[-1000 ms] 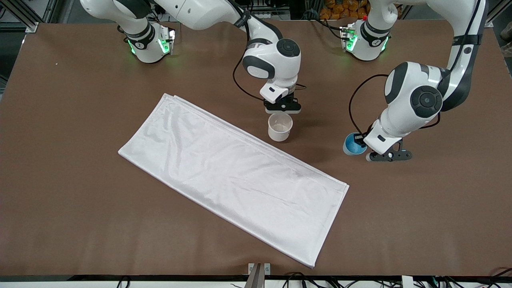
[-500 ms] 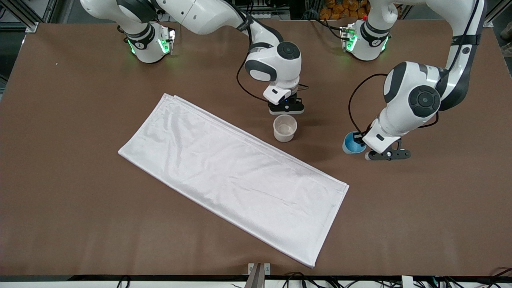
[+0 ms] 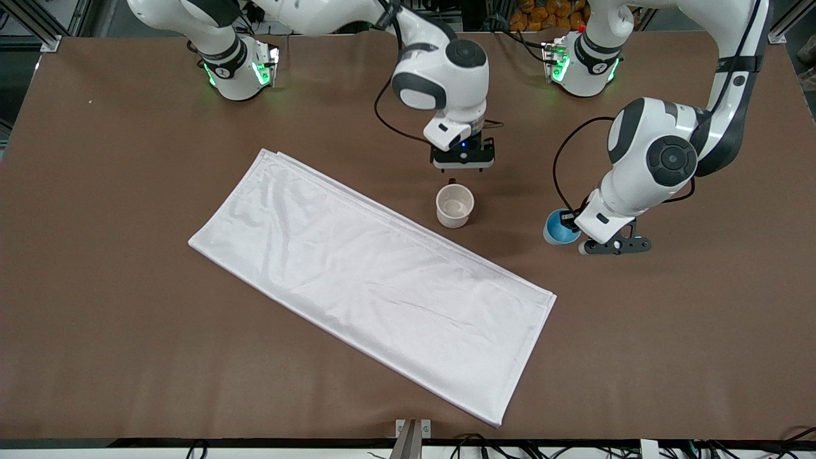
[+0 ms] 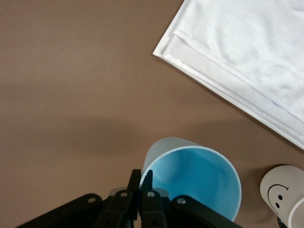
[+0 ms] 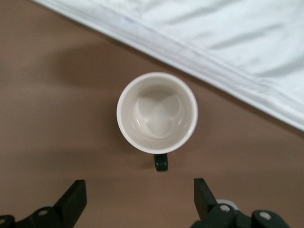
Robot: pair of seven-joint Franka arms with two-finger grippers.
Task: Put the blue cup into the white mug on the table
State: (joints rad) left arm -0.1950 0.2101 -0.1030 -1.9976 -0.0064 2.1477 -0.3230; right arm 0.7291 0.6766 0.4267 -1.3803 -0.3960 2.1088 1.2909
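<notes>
Brown table [image 3: 115,191] w/ white cloth [image 3: 370,280] laid diagonally. White mug [image 3: 454,206] stood upright just beside cloth edge, empty, released; right gripper [image 3: 463,167] spread wide over table by mug handle. Blue cup [image 3: 560,227] toward left arm's end, rim pinched by left gripper [image 4: 140,183], well apart from mug

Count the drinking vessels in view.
2. The white mug stands beside the white cloth; the blue cup is in the air at the left arm's end, pinched by the left gripper.

brown table [image 3: 115,191], white cloth [image 3: 370,280], white mug [image 3: 454,206] standing beside it
</notes>
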